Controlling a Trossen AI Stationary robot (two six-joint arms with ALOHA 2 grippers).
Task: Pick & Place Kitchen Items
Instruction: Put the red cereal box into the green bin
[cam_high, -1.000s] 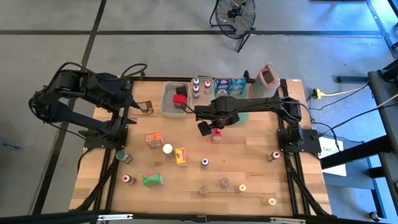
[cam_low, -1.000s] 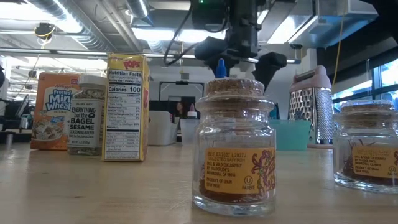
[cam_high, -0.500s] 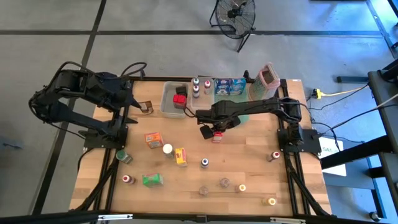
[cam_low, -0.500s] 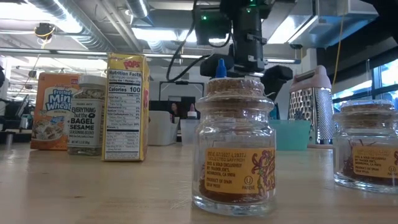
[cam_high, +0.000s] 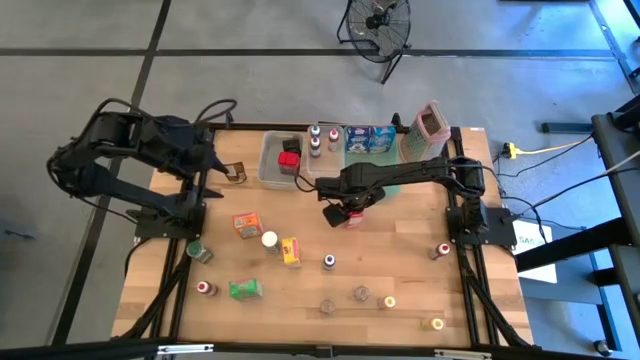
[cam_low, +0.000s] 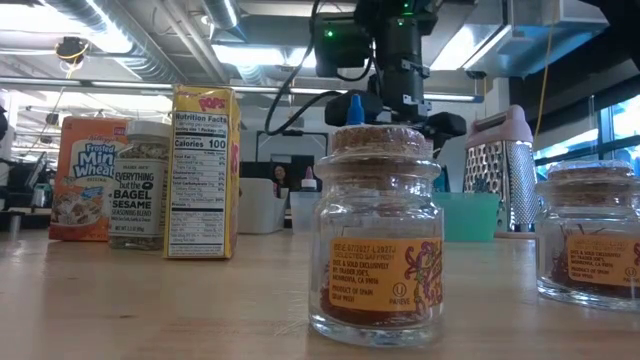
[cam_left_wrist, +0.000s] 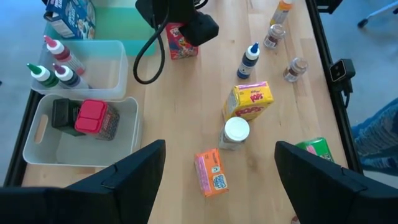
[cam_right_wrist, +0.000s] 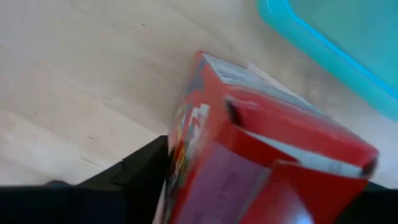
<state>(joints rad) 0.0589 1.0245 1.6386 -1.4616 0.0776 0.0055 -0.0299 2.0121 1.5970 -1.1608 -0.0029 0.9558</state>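
A small red food box (cam_high: 349, 214) stands on the table's middle, close to the flat green tray (cam_high: 398, 183). My right gripper (cam_high: 343, 211) points down over it, and the box (cam_right_wrist: 261, 149) fills the space between its fingers. In the left wrist view the same box (cam_left_wrist: 181, 45) shows under that gripper. My left gripper (cam_high: 214, 170) hangs open above the table's left side, holding nothing (cam_left_wrist: 217, 180). In the low view a cork-topped jar (cam_low: 378, 235) hides the box. My right gripper comes at the red box from above, fingers pointing down, one on each side of it. One finger (cam_right_wrist: 146, 165) lies against the box's long side (cam_right_wrist: 179, 146). The box itself hides the other finger. The box's bottom is on the table.
Left of the middle stand an orange box (cam_high: 245, 223), a white-capped jar (cam_high: 270, 241) and a yellow box (cam_high: 290, 251). A blue-capped bottle (cam_high: 328, 262), a green box (cam_high: 245, 290) and small jars (cam_high: 361, 294) are nearer. At the back are a clear tub (cam_high: 280, 160) and a grater (cam_high: 432, 125).
My right gripper has come down onto the red box and has rolled a little about its own axis. The left arm has kept still.
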